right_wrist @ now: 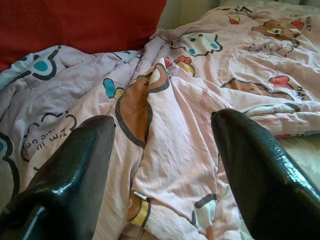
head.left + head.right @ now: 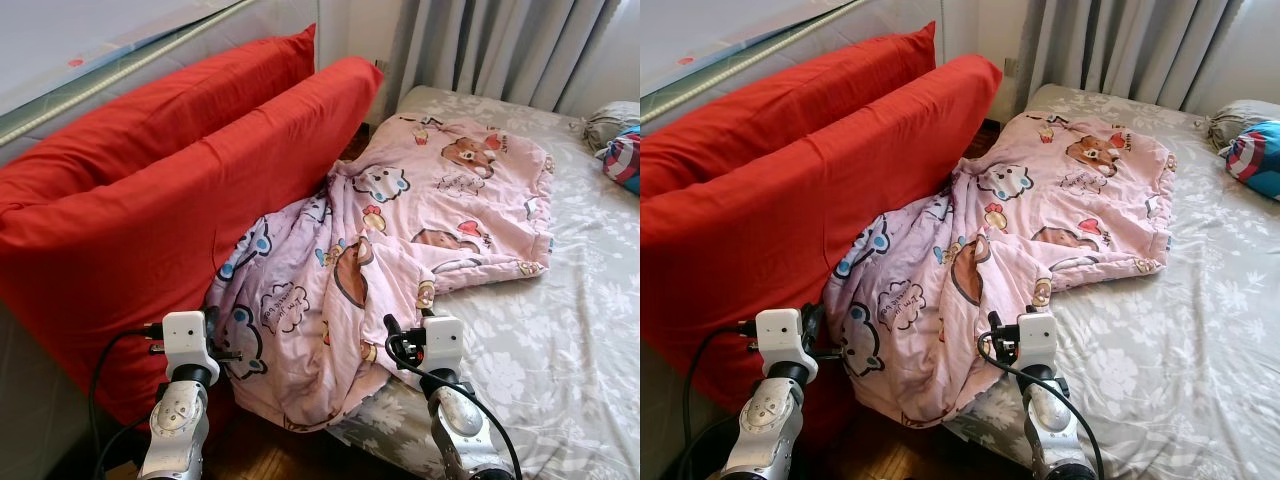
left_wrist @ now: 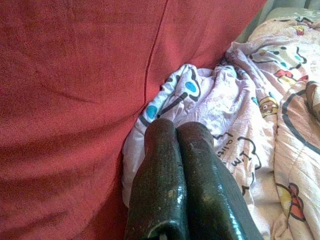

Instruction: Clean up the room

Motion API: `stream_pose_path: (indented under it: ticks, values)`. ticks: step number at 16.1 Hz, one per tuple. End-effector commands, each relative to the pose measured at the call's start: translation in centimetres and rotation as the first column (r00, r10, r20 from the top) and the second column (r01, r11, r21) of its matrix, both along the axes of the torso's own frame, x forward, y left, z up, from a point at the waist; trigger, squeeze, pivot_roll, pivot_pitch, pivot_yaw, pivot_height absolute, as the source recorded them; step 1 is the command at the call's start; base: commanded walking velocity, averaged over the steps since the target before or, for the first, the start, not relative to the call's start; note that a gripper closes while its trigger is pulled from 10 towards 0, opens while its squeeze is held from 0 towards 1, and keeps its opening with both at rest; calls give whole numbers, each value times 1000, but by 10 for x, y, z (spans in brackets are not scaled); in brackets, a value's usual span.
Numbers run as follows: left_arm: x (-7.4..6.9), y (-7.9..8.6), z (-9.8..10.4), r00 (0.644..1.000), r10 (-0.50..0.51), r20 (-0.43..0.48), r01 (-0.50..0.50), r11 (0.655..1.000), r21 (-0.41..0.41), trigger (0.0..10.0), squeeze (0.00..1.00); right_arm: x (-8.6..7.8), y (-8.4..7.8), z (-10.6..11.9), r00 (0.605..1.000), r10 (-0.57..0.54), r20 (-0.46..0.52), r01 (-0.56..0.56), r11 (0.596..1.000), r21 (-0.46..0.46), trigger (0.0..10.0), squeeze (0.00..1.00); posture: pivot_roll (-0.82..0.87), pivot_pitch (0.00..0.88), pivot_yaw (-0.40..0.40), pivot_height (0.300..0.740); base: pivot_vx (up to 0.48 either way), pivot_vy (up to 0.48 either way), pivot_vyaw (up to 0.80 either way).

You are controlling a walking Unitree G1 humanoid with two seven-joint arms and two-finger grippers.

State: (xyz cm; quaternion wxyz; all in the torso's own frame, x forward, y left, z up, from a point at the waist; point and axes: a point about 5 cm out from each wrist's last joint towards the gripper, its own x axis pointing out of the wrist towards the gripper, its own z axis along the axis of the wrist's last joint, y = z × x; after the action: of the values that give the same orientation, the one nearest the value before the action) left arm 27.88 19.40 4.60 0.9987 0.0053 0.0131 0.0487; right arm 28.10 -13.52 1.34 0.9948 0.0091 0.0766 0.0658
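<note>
A pink cartoon-print quilt [image 2: 400, 230] lies rumpled across the near left part of the bed [image 2: 560, 330], which is covered with a grey floral sheet. Its far end spreads flat toward the head of the bed, while its near end bunches up and spills over the bed's left edge, hanging down toward the dark wooden floor [image 2: 270, 450]. Along that left edge two big red cushions [image 2: 170, 170] stand leaning one against the other, and the quilt's folds press up against the nearer one.

The left gripper [image 3: 177, 131] sits low at the bed's left edge, where quilt meets cushion. Its two black fingers [image 3: 160, 170] are pressed tight together with nothing visible between them, their tips hovering short of the bluish-white fold of the quilt right beside the red fabric.

The right gripper [image 1: 165, 125] is at the near edge of the bed, just over the hanging bunch of quilt. Its fingers [image 1: 70, 165] are spread wide apart, with pink quilt lying below the gap and nothing gripped.

At the far right corner of the bed lie a grey pillow [image 2: 610, 122] and, just beside it, a blue, red and white cushion [image 2: 622, 160]. Grey curtains [image 2: 500, 50] hang behind the bed's head.
</note>
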Motion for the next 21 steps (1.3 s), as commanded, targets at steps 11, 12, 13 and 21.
stream_pose_path:
  ticks: [11,12,13,21]
  values:
    - [0,1,1,1000,1,-6,-1,1000,-1,10000,0,2,4,3,1000,16,9,-16,1000,0,10000,0,-52,114,9,740,0,0,0]
    - [0,2,1,1000,1,-5,-1,1000,-1,10000,0,2,4,3,1000,16,10,-16,1000,1,10000,0,-51,114,9,740,0,0,0]
    - [0,2,1,1000,1,-5,-1,1000,-1,10000,0,2,4,3,1000,17,11,-17,1000,1,10000,0,-52,114,9,740,0,0,0]
    - [0,2,1,1000,1,-5,-1,1000,-2,10000,0,2,4,3,1000,17,12,-17,1000,1,10000,0,-52,116,9,740,0,0,0]
